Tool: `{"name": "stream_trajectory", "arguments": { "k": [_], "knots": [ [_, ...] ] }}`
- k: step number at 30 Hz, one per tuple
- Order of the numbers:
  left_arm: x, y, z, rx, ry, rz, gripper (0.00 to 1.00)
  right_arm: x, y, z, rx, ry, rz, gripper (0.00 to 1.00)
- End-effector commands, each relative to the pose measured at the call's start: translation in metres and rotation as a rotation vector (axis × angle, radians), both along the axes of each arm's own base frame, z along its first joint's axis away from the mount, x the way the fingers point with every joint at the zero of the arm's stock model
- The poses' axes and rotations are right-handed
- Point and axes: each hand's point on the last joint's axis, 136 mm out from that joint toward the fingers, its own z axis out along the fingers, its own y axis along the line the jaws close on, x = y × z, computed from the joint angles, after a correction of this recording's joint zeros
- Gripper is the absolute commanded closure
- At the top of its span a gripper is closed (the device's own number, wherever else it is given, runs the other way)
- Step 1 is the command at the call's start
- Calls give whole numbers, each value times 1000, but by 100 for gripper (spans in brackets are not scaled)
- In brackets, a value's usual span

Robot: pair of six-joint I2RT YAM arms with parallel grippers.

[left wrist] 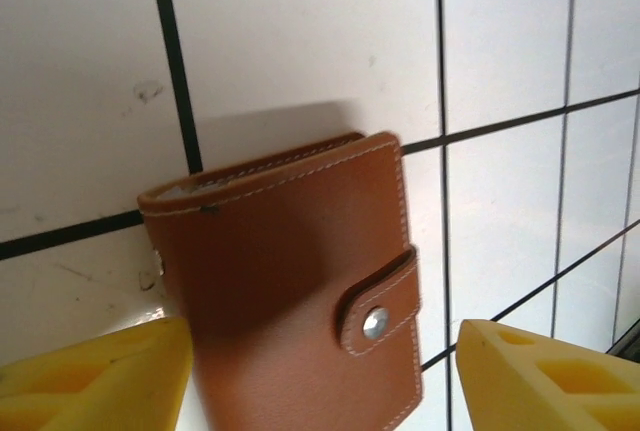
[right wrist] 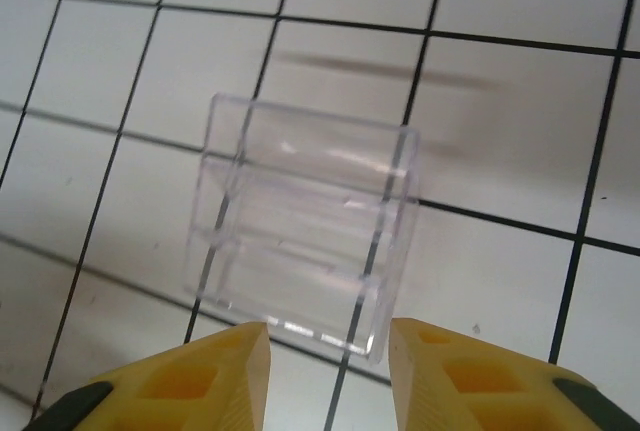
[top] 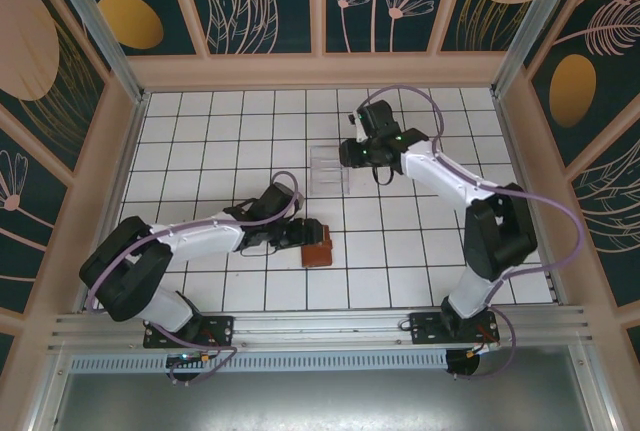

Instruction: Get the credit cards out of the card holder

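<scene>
Card holder (top: 316, 246) closed on white gridded table (top: 250, 121), floral-panelled walls (top: 250, 1) around

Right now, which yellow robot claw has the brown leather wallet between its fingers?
The left gripper: its yellow fingers straddle the closed brown leather card holder. The right gripper faces the clear acrylic stand instead, with nothing between its fingers.

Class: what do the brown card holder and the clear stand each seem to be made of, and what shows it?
The card holder looks like tan leather or an imitation: matte grain, pale edge stitching, a shiny metal-looking snap. The stand seems clear acrylic or similar plastic: grid lines show through, edges glint.
</scene>
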Motion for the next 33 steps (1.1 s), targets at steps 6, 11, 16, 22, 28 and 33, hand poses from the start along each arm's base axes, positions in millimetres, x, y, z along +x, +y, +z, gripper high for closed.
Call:
{"name": "stream_trajectory", "arguments": {
  "k": [6, 11, 16, 22, 28, 33],
  "knots": [
    [17, 15, 16, 35, -66, 102, 38, -39, 14, 2, -48, -178, 404, 63],
    [17, 24, 8, 42, -30, 135, 44, -81, 33, -17, -88, -206, 691, 58],
    [12, 24, -3, 56, 11, 125, 52, -112, 46, -38, -150, -242, 904, 58],
    [7, 30, -15, 90, 32, 131, 58, -135, 54, -60, -157, -211, 1041, 63],
    [2, 30, -29, 97, 63, 115, 68, -154, 58, -80, -192, -201, 1144, 67],
    [-1, 30, -35, 99, 75, 108, 71, -172, 61, -86, -184, -193, 1224, 67]
  ]
}}
